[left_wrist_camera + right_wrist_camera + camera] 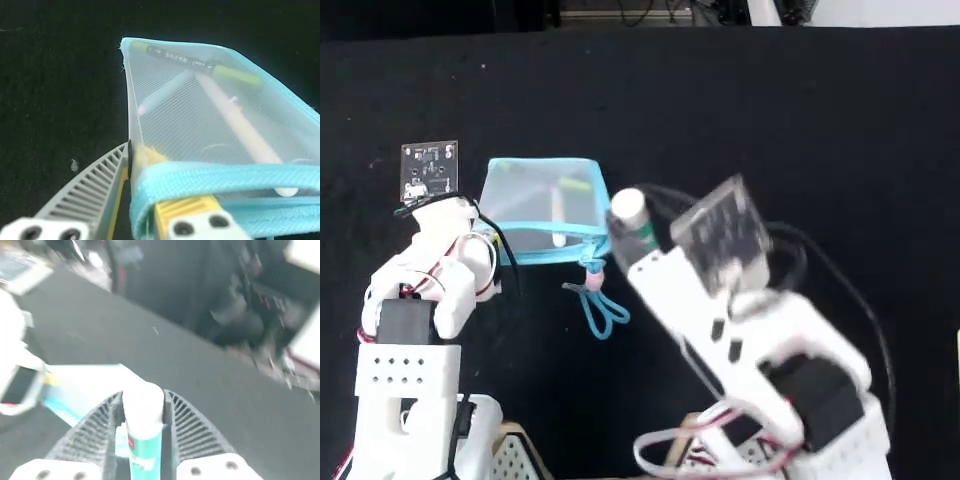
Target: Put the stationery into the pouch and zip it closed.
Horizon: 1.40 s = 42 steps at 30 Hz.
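Mesh pouch (210,125) apparently between fingers (95,185)

Mesh pouch (540,205) with pens (235,122) inside, glue stick (628,215) beside it.
Blue-trimmed pouch lies left of centre; white-capped stick just at its right edge.

On table (770,100), pouch (540,205) with pens (235,120) inside; left gripper (136,155) grips its left corner; right gripper (143,402) holds glue stick (628,215) at its right edge.
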### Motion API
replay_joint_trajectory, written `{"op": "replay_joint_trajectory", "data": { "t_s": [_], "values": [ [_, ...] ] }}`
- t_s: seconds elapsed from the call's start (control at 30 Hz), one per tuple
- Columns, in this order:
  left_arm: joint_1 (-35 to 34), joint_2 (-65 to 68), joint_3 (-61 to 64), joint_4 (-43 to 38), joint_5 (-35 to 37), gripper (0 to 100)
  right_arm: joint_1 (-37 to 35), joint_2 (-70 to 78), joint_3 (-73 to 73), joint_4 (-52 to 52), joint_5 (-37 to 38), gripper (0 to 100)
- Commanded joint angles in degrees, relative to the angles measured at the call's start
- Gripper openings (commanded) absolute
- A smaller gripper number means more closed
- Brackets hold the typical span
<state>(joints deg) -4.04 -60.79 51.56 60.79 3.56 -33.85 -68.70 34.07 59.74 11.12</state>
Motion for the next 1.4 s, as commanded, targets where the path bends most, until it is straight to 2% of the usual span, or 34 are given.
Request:
{"op": "replay_joint_trajectory", "data": {
  "t_s": [0.0, 0.17, 0.37, 0.73, 1.0, 1.37],
  "values": [
    [0.5, -0.2, -0.6, -1.1, -0.4, 3, -8.1, -8.5, 7.2, -10.2, -0.4, 1.1],
    [0.3, -0.2, -0.6, -1.1, -0.4, 3, -14.9, -15.9, 25.0, -31.2, 0.0, 1.1],
    [0.3, -0.2, -0.6, -1.1, -0.4, 3, -15.6, -18.6, 42.1, -53.8, 0.0, 1.1],
    [0.2, -0.2, -0.6, -1.1, -0.4, 3, -13.5, -18.4, 49.9, -57.1, 0.1, 1.1],
    [0.2, -0.2, -0.6, -1.1, -0.4, 3, -6.7, -18.3, 60.4, -76.4, 0.1, 1.1],
    [0.4, -0.2, -0.6, -1.1, -0.4, 3, -7.0, -18.3, 61.1, -72.2, 0.1, 1.1]
  ]
}}
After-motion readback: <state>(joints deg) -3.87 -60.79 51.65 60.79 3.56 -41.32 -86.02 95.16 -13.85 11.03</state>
